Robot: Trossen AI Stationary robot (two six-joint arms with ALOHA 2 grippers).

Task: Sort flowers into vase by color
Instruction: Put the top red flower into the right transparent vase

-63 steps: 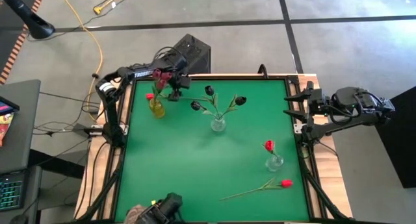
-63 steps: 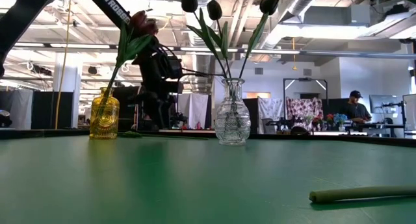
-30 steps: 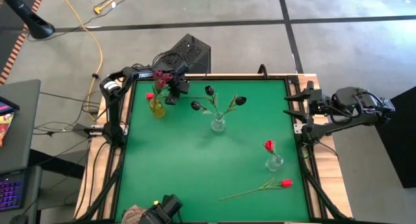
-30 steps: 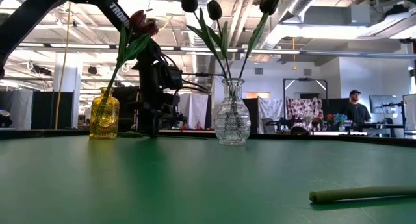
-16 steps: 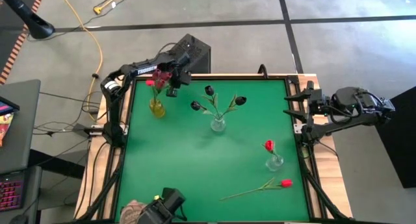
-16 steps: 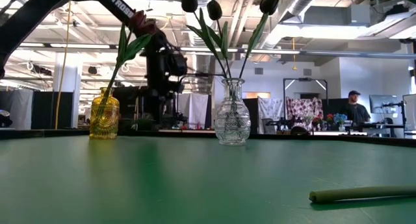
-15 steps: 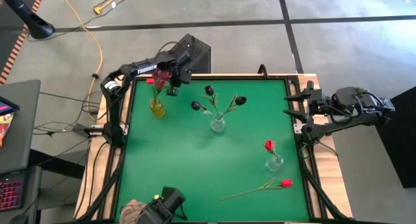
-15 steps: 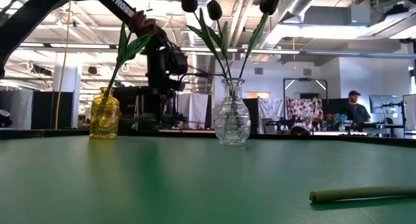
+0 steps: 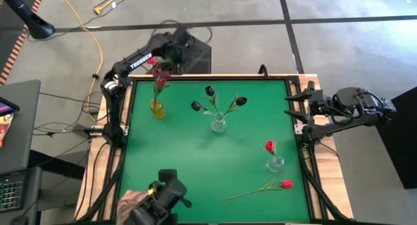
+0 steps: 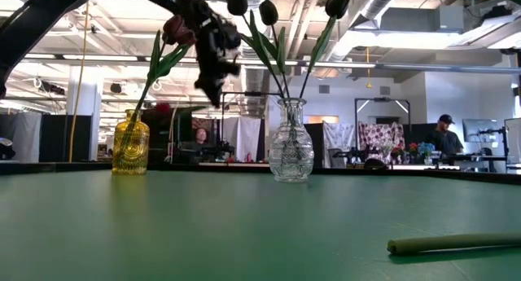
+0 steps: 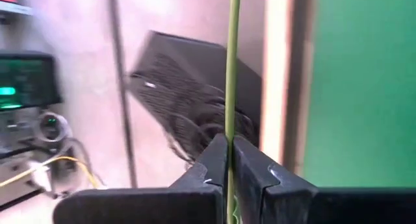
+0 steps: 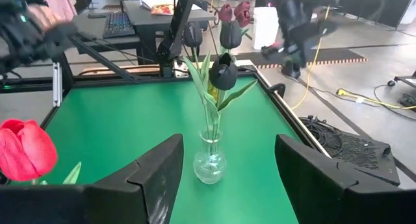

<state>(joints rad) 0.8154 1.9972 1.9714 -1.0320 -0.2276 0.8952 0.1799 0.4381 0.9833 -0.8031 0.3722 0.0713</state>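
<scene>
Both arms black, jointed; left arm (image 9: 133, 60) white lettering; right arm (image 9: 352, 107) bundled black cables; wrist fingers (image 12: 156, 175) matte black, angular.

A blurred dark arm (image 10: 207, 45), perhaps its pincer, hangs between two vases of tulips (image 10: 269, 32).

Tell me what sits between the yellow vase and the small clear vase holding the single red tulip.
In the high view, the clear vase of dark tulips stands between the yellow vase and the small vase; otherwise bare green table.
</scene>
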